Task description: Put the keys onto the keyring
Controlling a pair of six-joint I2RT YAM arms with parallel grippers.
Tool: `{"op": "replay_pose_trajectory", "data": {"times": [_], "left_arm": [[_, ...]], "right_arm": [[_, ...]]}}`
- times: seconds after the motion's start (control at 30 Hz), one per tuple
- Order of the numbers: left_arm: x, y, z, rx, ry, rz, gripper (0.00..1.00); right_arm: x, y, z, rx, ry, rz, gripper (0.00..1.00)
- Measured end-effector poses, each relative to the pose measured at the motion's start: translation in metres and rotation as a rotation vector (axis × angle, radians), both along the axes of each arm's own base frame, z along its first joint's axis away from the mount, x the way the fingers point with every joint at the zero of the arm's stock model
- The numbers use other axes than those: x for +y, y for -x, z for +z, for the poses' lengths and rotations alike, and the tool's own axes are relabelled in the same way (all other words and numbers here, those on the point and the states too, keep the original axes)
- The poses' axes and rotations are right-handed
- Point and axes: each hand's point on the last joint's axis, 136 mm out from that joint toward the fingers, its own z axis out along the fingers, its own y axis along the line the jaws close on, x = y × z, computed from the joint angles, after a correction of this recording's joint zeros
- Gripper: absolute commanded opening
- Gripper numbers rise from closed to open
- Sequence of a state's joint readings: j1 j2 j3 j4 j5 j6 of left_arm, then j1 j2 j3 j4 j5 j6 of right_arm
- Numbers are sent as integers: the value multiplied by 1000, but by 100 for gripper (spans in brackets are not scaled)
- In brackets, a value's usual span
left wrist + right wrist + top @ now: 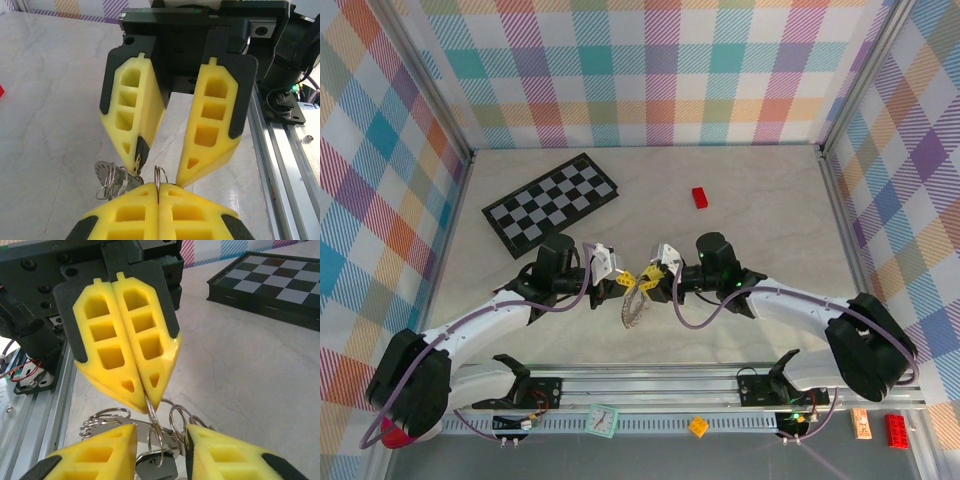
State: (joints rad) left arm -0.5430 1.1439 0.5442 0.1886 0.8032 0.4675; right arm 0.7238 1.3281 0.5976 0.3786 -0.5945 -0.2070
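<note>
Rails (pixel 650 385) run across the near edge of the table (pixel 770 220), with both arm bases bolted to them. In front of the rails lie a small clock (pixel 603 420), an orange block (pixel 698 426) and a red brick (pixel 897 430).

Beyond the bases the two arms bend inward and meet nose to nose at the middle of the table. The left gripper (pixel 623 278) has its yellow fingers (pixel 125 212) pressed flat together, and a thin wire loop of the keyring (pixel 157 176) is pinched between the tips. The keyring (pixel 635 305) hangs below the two grippers as a silvery arc in the top view. The wrist views show more loops (pixel 105 417) bunched just beside the pinched one.

The right gripper (pixel 160 432) faces the left one with its fingers (pixel 100 455) apart. The loops sit in the gap between them, and neither pad clearly presses on the metal. A flat grey metal piece (pixel 155 467) hangs low in that gap. Whether it is a key cannot be told.

Farther back, a red block (pixel 700 197) lies alone on the table, well apart from the grippers. A folded chessboard (pixel 550 205) lies at an angle to the left. Checked cloth walls (pixel 650 70) close off the back and sides.
</note>
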Motion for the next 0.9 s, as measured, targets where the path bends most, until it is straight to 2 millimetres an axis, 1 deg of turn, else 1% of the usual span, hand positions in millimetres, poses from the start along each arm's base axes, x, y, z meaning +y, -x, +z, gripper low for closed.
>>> {"op": "replay_pose_trajectory", "data": {"times": [0.07,0.27,0.3,0.37,0.4,0.43,0.47,0.53,0.63,0.9], "left_arm": [[0,0,0,0,0,0,0],[0,-2,0,-6,-1,9,0],[0,-2,0,-7,-2,12,0],[1,-3,0,-5,-3,16,2],[1,-4,0,-5,-5,19,8],[1,-4,0,-8,-6,20,16],[1,-4,-1,-11,-9,22,20],[3,-3,-2,-20,-21,23,23],[6,-1,-3,-33,-54,17,24],[7,-2,9,-83,-129,-19,23]], "right_arm": [[2,-1,0,-8,-2,2,23],[6,-2,2,-27,-10,17,1],[6,-1,2,-29,-10,21,0],[6,-1,2,-29,-9,23,0],[6,-1,2,-31,-7,24,0],[5,-1,1,-35,-3,26,0],[5,0,2,-39,0,29,0],[5,1,3,-47,14,32,0],[2,2,6,-71,42,38,0],[5,7,14,-158,138,84,0]]}}
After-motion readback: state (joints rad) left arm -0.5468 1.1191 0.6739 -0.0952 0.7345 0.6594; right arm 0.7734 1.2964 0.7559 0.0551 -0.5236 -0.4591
